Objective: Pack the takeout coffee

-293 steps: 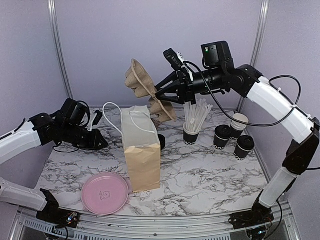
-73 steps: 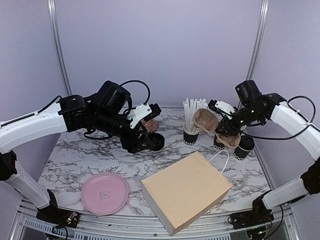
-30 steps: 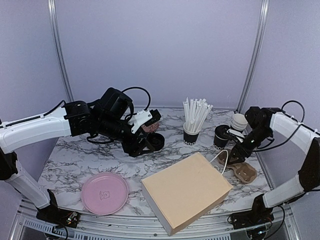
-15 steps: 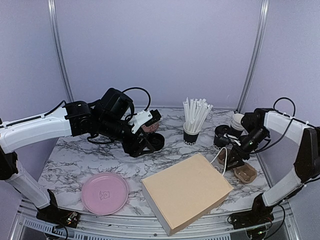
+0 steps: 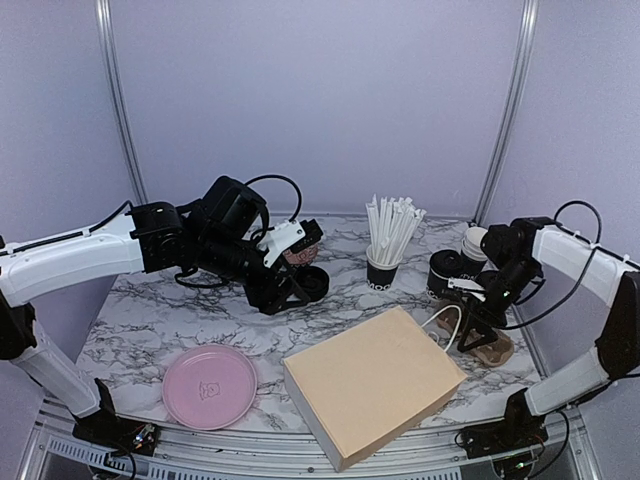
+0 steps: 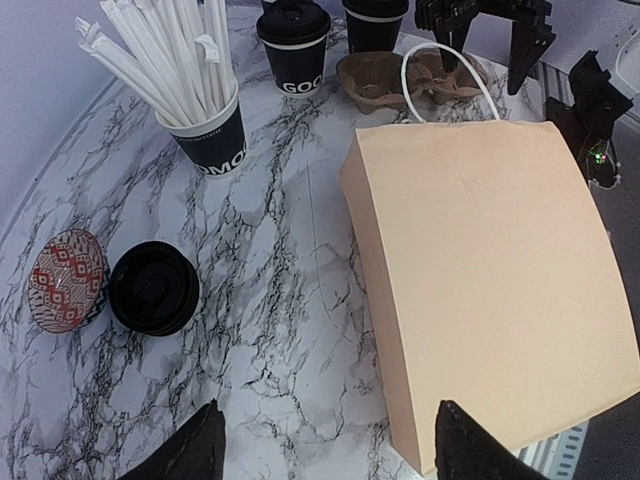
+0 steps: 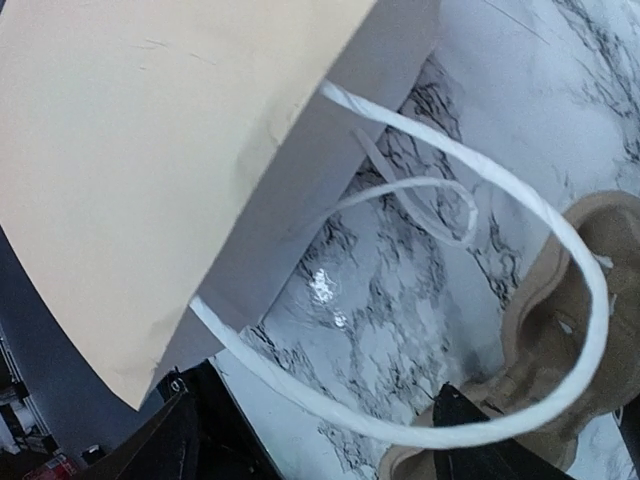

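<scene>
Two lidded black takeout coffee cups stand at the back right, with an open cream-lined cup (image 5: 478,245) behind them. The left wrist view shows both lidded cups. My right gripper (image 5: 472,335) hangs open just over the brown pulp carrier (image 5: 492,347), holding nothing. In the right wrist view the bag's white handle (image 7: 450,180) loops across that gripper (image 7: 320,440), apart from both fingers. My left gripper (image 5: 285,295) is open and empty above the table at mid-left, also seen in its own view (image 6: 330,455).
The tan paper bag (image 5: 370,385) lies on its side front centre, mouth toward the carrier (image 7: 570,300). A black cup of white straws (image 5: 385,262) stands behind it. Black lids (image 6: 153,288) and a red patterned dish (image 6: 66,280) sit mid-left. A pink plate (image 5: 210,385) is front left.
The right gripper brought the carrier down from above the bag onto the table by the bag's mouth, let go and opened wider. The bag, once upright, now lies flat. The left arm is still.
</scene>
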Robot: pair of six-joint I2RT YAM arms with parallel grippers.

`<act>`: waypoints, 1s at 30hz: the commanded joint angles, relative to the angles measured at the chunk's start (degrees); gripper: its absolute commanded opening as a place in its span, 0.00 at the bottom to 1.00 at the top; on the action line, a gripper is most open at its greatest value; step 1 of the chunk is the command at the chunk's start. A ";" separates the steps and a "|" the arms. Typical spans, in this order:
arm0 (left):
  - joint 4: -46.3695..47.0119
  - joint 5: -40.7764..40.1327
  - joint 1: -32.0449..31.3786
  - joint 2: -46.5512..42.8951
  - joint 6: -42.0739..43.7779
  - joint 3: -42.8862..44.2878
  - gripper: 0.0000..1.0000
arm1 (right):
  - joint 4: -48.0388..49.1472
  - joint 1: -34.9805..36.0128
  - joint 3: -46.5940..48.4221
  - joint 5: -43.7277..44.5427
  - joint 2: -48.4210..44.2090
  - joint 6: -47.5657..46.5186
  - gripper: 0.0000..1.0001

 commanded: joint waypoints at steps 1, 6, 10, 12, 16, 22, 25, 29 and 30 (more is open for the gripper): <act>-0.80 -0.40 0.26 0.65 0.66 0.94 0.72 | -0.70 4.82 -1.56 -9.85 3.64 -1.98 0.78; -0.90 -1.08 0.26 -0.12 0.94 0.13 0.72 | -0.70 9.00 -2.38 -15.19 8.47 -2.56 0.78; -0.84 -1.60 0.26 -0.41 0.86 -0.71 0.72 | -0.63 9.08 -0.33 -18.18 9.88 -2.87 0.75; -0.88 -2.06 0.26 -0.09 0.85 -0.93 0.72 | -0.67 9.08 1.04 -20.21 10.78 -2.58 0.72; -0.89 -2.51 0.26 0.67 0.94 -0.98 0.72 | -0.71 9.24 3.09 -23.64 12.85 -1.95 0.49; -1.15 -3.55 0.26 0.23 1.44 -1.11 0.73 | -0.71 9.98 5.07 -25.08 12.71 -1.44 0.20; -1.26 -4.75 0.26 -0.61 1.47 -1.39 0.73 | -0.64 11.39 7.36 -24.95 11.91 -0.69 0.08; -1.83 -7.13 0.42 -2.30 0.85 -1.78 0.73 | -0.66 15.88 12.71 -22.35 10.49 0.78 0.00; -1.90 -7.37 0.56 -2.80 0.71 -1.88 0.73 | -0.64 17.26 13.96 -21.67 10.15 1.01 0.00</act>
